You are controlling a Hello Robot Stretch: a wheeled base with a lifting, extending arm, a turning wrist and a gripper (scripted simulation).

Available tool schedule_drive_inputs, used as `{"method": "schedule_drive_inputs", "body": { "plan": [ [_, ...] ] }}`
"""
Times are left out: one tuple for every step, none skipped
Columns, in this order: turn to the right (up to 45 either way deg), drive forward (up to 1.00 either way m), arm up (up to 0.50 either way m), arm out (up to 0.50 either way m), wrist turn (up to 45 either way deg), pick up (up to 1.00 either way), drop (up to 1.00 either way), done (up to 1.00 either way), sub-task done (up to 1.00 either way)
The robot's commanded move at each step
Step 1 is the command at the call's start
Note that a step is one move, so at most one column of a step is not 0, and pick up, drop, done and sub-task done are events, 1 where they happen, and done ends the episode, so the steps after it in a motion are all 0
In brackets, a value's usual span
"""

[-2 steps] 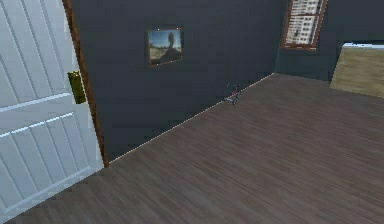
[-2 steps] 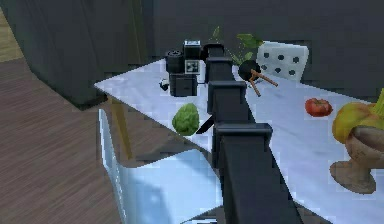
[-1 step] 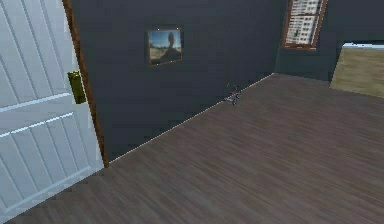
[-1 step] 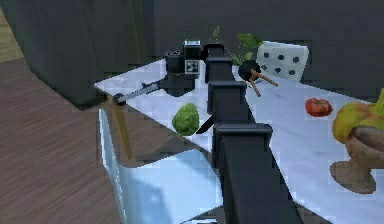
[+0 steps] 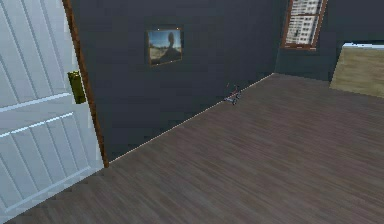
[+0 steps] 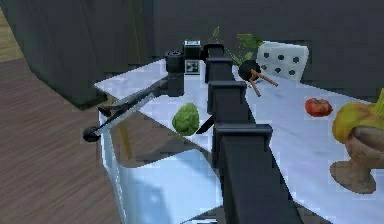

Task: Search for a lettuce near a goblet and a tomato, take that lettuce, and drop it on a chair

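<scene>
one arm (image 6: 240, 150): my dark square bar, up from the arm side view's bottom edge and out over the table.
table (image 6: 300, 140): white glossy top, near corner at that view's left.
stemmed vessel (image 6: 352, 168): tan, on the table at the view's right edge, yellow lump behind it. may be the goblet, can't confirm.
lettuce (image 6: 185, 118): green blob on the tabletop just left of my arm. touching the bar or not: can't tell.
tomato (image 6: 318, 106): red, on the table right of my arm, near the stemmed vessel.
pincer (image 6: 100, 122): dark body left of the white marker squares (image 6: 176, 64), thin fingers run down-left to the table edge. wide or narrow: cannot tell. holding anything: cannot tell.
dark round thing (image 6: 247, 71): brown sticks poking out, just right of the arm's far end.
chair (image 6: 285, 62): white back with dark dots, at the table's far side.
leaves (image 6: 240, 42): green, beyond the arm's end.
floor (image 5: 250, 150): forward view, dark wood planks.
door (image 5: 35, 90): white, panelled, forward view's left.
framed picture (image 5: 165, 45): on the dark wall.
window (image 5: 303, 22): pale building outside, top right.
</scene>
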Motion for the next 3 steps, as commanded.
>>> {"method": "schedule_drive_inputs", "body": {
  "plan": [
    [0.0,0.00,0.00,0.00,-36.0,0.00,0.00,0.00,0.00],
    [0.0,0.00,0.00,-0.32,0.0,0.00,0.00,0.00,0.00],
    [0.0,0.00,0.00,0.42,0.0,0.00,0.00,0.00,0.00]
  ]
}}
